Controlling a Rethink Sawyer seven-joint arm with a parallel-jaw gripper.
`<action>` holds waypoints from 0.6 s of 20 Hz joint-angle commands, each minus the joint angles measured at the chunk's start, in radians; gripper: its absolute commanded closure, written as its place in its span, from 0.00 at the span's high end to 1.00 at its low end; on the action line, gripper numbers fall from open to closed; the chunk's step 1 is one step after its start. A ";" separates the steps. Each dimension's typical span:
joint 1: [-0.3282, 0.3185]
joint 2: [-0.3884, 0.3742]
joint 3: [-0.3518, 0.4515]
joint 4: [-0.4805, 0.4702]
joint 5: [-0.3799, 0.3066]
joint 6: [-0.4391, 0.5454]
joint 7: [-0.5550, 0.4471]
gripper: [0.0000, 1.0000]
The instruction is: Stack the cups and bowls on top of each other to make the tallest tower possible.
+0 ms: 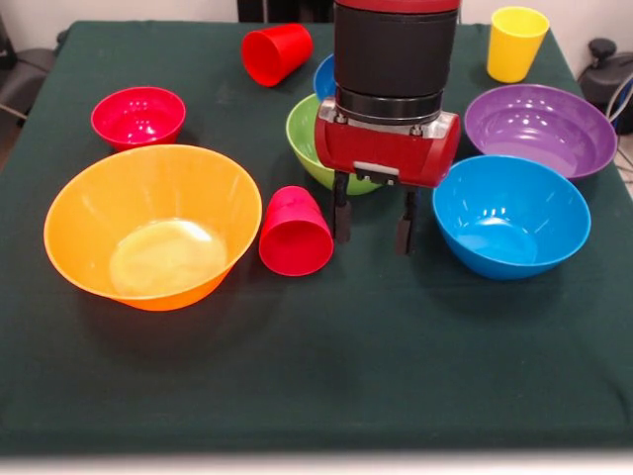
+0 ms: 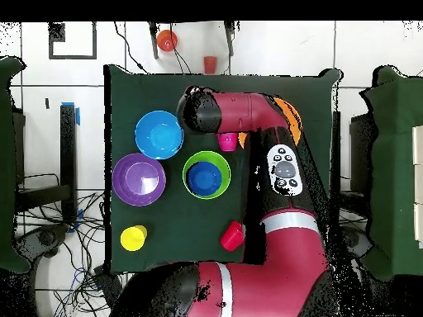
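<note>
My gripper [image 1: 374,220] is open and empty, fingers pointing down well above the cloth. It sits between a red cup [image 1: 295,233] lying on its side and the medium blue bowl [image 1: 509,216]. The green bowl [image 1: 307,148] is right behind it and holds the small dark blue bowl [image 2: 205,177]. The huge orange bowl [image 1: 151,226] and the small red bowl [image 1: 137,116] are at the left. The purple bowl [image 1: 539,129] and the upright yellow cup [image 1: 516,43] are at the back right. A second red cup [image 1: 276,52] lies on its side at the back. The light blue cup is out of view.
Everything stands on a dark green cloth-covered table [image 1: 326,376]. In the overhead view the arm [image 2: 273,165] covers the orange bowl and the small red bowl. Two small orange and red objects [image 2: 167,39] lie on the floor beyond the table.
</note>
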 commanded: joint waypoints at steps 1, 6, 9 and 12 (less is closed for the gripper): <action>0.007 0.021 0.091 0.078 -0.018 -0.045 -0.041 1.00; 0.016 0.013 0.079 0.094 -0.036 -0.067 -0.042 1.00; 0.018 0.007 0.080 0.116 -0.040 -0.086 -0.038 1.00; 0.028 0.000 0.068 0.107 -0.046 -0.072 -0.048 1.00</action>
